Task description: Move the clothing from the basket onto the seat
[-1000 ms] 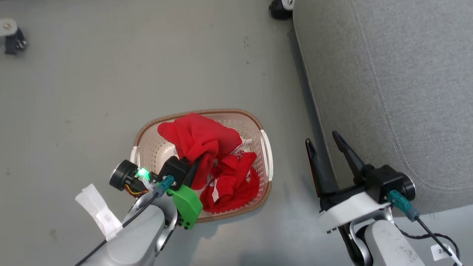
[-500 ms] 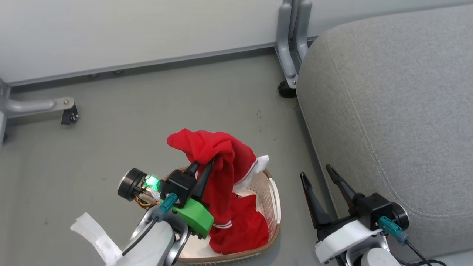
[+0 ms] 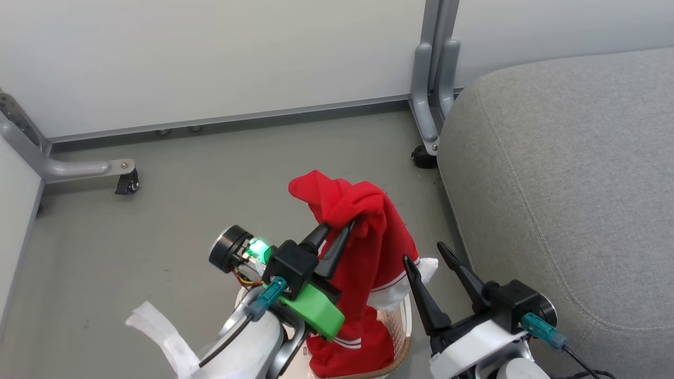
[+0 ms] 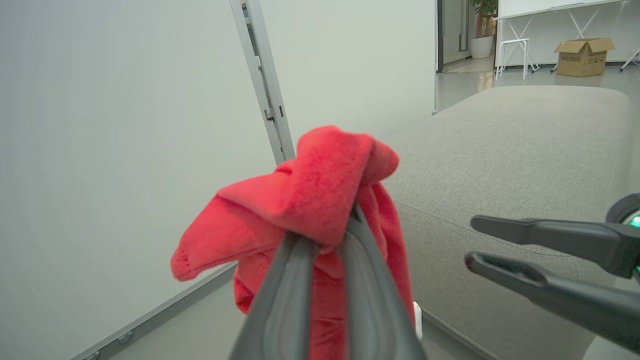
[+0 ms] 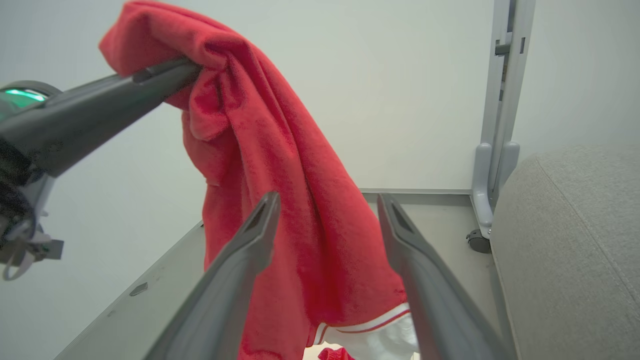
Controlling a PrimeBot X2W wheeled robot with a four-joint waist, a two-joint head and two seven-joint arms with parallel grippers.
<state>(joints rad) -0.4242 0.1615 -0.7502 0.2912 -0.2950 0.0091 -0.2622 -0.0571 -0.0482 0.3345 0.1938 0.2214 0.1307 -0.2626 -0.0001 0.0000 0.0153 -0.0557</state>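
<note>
Basket mostly behind hanging red garment

You are looking at the red garment hanging from the left gripper. It is draping down over the basket and taking up the space between that gripper and the right gripper, whose spread fingers are standing just beside the cloth. To the right, the seat is rising as a broad grey bulk, its top lying open. A metal post with a caster is standing at the seat's far corner, against the wall. Open floor is stretching leftward to another frame leg.
</note>
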